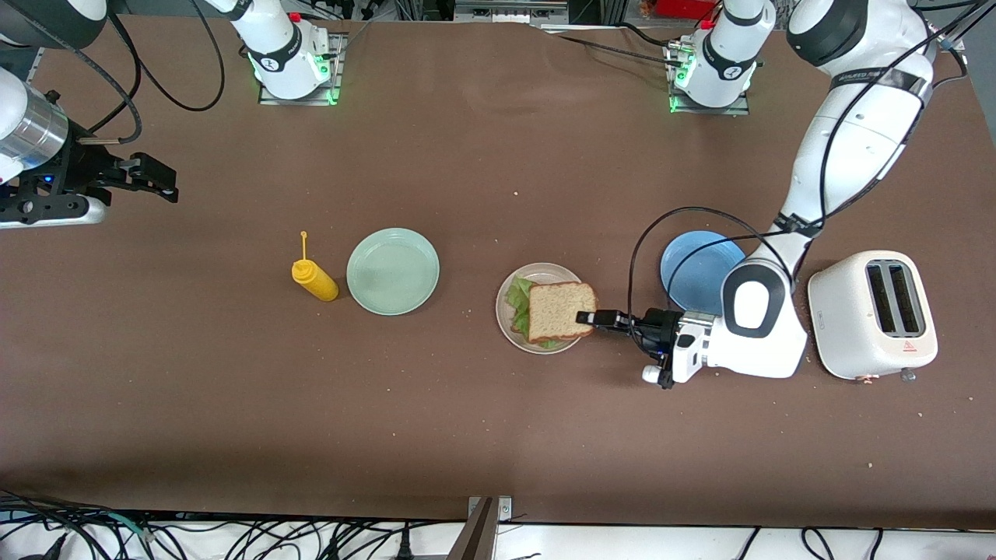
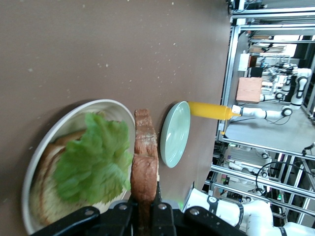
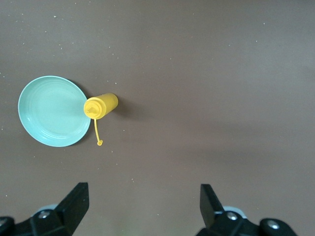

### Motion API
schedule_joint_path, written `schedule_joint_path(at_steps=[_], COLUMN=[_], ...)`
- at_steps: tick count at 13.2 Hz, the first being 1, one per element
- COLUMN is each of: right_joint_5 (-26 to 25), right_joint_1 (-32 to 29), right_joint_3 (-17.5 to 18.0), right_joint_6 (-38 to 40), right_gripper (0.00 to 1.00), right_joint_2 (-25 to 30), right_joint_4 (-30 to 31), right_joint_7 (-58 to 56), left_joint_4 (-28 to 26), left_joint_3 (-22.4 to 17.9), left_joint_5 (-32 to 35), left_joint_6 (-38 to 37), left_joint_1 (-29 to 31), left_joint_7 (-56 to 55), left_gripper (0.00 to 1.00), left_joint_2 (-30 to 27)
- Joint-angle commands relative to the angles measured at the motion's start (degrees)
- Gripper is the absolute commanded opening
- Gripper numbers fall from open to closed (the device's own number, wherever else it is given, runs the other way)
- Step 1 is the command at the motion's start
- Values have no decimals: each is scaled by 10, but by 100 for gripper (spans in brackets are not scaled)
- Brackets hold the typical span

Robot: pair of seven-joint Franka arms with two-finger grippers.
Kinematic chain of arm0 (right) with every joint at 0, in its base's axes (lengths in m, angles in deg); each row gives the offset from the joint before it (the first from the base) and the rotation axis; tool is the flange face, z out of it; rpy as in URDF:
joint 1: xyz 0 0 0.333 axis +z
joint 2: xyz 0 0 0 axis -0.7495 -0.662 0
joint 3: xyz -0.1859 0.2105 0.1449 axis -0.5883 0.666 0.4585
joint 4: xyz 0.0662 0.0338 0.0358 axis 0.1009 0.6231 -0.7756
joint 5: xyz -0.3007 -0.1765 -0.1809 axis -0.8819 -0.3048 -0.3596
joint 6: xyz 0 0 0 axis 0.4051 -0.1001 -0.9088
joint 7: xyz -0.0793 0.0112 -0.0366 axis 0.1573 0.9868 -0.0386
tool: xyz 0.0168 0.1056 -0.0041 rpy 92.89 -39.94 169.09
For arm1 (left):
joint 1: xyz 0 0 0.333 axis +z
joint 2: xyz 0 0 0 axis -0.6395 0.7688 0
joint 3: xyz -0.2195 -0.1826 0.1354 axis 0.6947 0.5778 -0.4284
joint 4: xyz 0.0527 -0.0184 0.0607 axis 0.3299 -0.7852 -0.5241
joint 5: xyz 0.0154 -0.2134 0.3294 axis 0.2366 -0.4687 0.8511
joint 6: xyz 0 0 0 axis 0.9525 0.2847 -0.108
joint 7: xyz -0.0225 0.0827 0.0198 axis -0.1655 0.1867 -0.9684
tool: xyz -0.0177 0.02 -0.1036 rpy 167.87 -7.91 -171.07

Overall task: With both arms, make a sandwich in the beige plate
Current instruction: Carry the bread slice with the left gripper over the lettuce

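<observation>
Left gripper (image 1: 585,316) fingers pinching top bread slice (image 2: 145,167) edge-on over lettuce (image 2: 93,160), beige plate (image 1: 506,295), right gripper (image 3: 142,204) fingers spread

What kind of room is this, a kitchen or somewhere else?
Probably a robot lab, not a kitchen: two robot arms are bolted to the brown table, cables trail along its edge, and metal frames stand around. The toaster and sandwich look like practice props.

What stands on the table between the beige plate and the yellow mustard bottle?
In the front view, the mint-green plate lies between the beige plate and the mustard bottle, close beside the bottle.
</observation>
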Motion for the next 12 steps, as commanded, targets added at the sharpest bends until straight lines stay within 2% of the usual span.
schedule_joint_path(at_steps=[1, 2, 3, 4, 5, 10, 12], right_joint_5=[-1, -1, -1, -1, -1, -1, -1], right_joint_1=[0, 0, 0, 0, 0, 0, 0], right_joint_3=[0, 0, 0, 0, 0, 0, 0], right_joint_6=[-3, -3, -3, -3, -3, -4, -4], right_gripper=[100, 100, 100, 100, 100, 100, 100], right_joint_2=[2, 1, 1, 1, 1, -2, -2], right_joint_4=[0, 0, 1, 0, 0, 0, 0], right_joint_7=[3, 3, 3, 3, 4, 3, 3], left_joint_4=[9, 8, 7, 6, 6, -2, 1], left_joint_3=[-1, -2, -3, -3, -3, -5, -5], left_joint_5=[-26, -25, -25, -24, -25, 0, 69], left_joint_6=[11, 11, 11, 12, 17, 42, 42], left_joint_1=[-8, -9, -9, -9, -8, -5, -4], left_joint_7=[32, 39, 43, 53, 68, 94, 86], left_gripper=[0, 1, 11, 45, 98, 100, 100], left_joint_2=[10, 13, 24, 32, 38, 17, -1])
